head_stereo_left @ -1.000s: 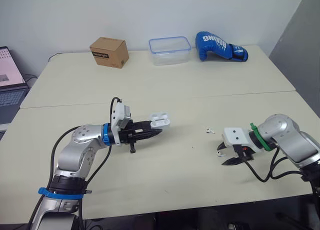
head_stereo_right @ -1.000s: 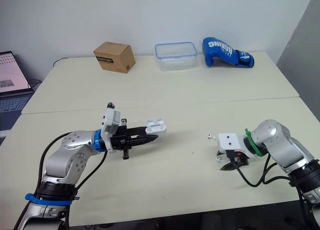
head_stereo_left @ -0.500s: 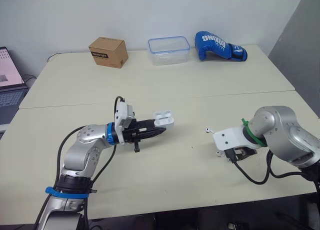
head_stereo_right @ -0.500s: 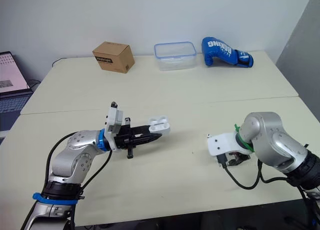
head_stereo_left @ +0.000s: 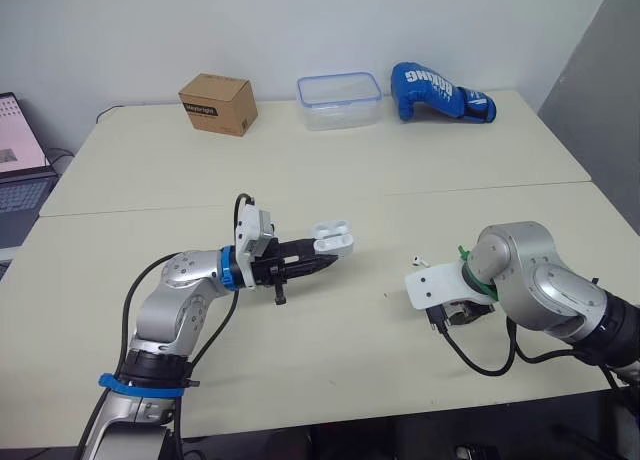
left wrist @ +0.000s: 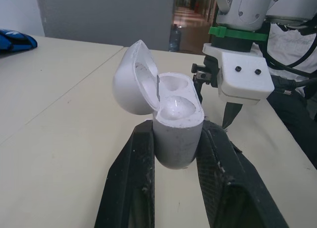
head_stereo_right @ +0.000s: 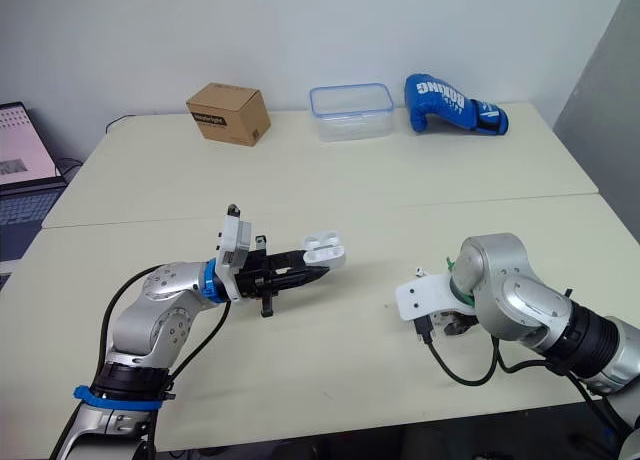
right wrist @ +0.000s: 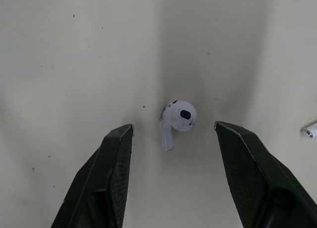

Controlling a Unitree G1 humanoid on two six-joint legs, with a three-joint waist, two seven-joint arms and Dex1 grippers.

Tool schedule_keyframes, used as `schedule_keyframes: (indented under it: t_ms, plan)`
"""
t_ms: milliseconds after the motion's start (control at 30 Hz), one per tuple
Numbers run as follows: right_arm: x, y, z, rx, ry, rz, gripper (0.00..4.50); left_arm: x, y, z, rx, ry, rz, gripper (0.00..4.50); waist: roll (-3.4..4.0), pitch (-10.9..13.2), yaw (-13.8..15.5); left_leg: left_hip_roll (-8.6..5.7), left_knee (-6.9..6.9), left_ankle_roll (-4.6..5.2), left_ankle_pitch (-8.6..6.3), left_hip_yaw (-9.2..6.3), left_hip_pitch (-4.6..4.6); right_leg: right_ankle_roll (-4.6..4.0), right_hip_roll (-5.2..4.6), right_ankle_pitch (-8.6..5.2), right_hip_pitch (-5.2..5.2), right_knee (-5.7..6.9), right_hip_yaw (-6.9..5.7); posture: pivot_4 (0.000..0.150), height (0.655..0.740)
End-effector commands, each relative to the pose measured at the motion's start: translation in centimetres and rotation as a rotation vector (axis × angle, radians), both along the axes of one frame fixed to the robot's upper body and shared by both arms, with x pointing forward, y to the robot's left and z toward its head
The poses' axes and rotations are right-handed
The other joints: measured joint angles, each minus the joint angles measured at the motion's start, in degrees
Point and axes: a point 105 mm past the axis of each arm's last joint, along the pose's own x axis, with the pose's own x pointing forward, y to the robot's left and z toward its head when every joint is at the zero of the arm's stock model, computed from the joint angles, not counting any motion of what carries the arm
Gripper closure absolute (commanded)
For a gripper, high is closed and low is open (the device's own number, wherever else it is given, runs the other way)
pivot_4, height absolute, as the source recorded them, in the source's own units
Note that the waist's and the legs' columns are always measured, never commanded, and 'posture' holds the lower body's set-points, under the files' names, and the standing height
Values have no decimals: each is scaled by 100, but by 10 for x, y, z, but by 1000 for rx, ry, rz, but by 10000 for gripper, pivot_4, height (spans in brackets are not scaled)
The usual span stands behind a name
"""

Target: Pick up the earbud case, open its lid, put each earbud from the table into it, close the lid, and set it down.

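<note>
My left gripper (head_stereo_left: 318,263) is shut on the white earbud case (head_stereo_left: 334,239), holding it above the middle of the table. The case (left wrist: 173,131) stands between the two black fingers with its lid hinged open and both wells showing. One white earbud (right wrist: 178,116) lies on the table, and my right gripper (right wrist: 174,130) points down over it, open, with a finger on either side and not touching it. A second earbud (head_stereo_left: 418,261) lies on the table just beyond my right wrist, also seen as the second earbud (right wrist: 310,130) off to one side.
Along the far edge stand a cardboard box (head_stereo_left: 218,104), a clear plastic container (head_stereo_left: 339,100) and a blue boxing glove (head_stereo_left: 440,92). A laptop (head_stereo_left: 18,150) sits off the table's left side. A seam (head_stereo_left: 300,202) runs across the table.
My right arm has swung left and turned its wrist down over the earbud. My left gripper has carried the open case a little to the right.
</note>
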Motion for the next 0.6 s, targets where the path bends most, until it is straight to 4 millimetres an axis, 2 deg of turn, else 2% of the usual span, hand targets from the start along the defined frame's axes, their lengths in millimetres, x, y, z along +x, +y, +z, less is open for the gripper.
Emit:
schedule_keyframes:
  t_ms: [33, 367, 600]
  plan:
    - [-4, 3, 6, -16, 17, 1, 17928, -3, -6, 6, -12, -41, -16, 36598, 0, 0, 0, 0, 0, 0, 0, 0, 0, 0, 0, 0, 0, 0, 0, 1500, 7307]
    - [-6, 11, 9, 5, 35, -31, 17928, -2, -9, 5, -19, -38, -21, 36598, 0, 0, -1, 0, 0, 0, 0, -1, 0, 0, 0, 0, 0, 0, -1, 1500, 7307]
    - [-7, 15, 4, 14, 57, -51, 17928, -1, -9, 4, -21, -41, -15, 36598, 0, 0, -1, 0, 0, 0, 0, -1, 0, 0, 0, 0, -1, 0, 0, 1500, 7307]
